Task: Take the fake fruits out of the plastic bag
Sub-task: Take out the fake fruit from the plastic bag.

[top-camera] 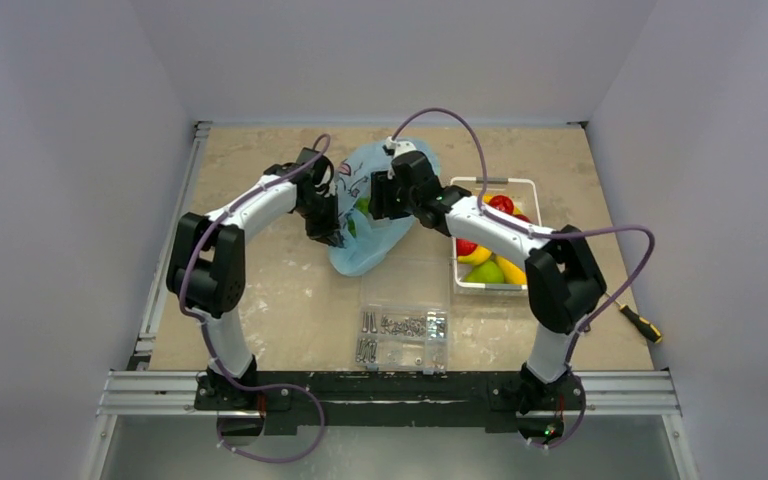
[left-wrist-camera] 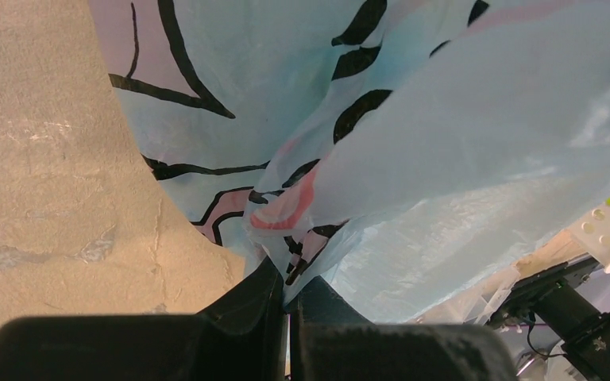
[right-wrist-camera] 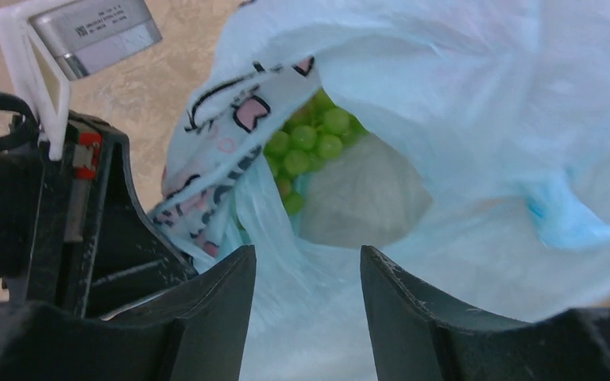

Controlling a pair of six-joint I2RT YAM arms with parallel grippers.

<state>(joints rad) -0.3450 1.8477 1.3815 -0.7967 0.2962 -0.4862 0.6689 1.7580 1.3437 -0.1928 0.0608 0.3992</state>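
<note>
Left tool (left-wrist-camera: pixel 286 308): pressed together, pinching a fold of the thin translucent light-blue plastic bag (left-wrist-camera: pixel 461 159).
Right tool (right-wrist-camera: pixel 308 262): spread, at the bag's open mouth.
Green plastic grape bunch (right-wrist-camera: pixel 306 143): inside the bag.
Red, yellow and green glossy plastic fruits (top-camera: pixel 490 262): in the white slotted basket (top-camera: pixel 488 288), right of the bag.
Bag: on the beige bench (top-camera: pixel 260 290).
</note>
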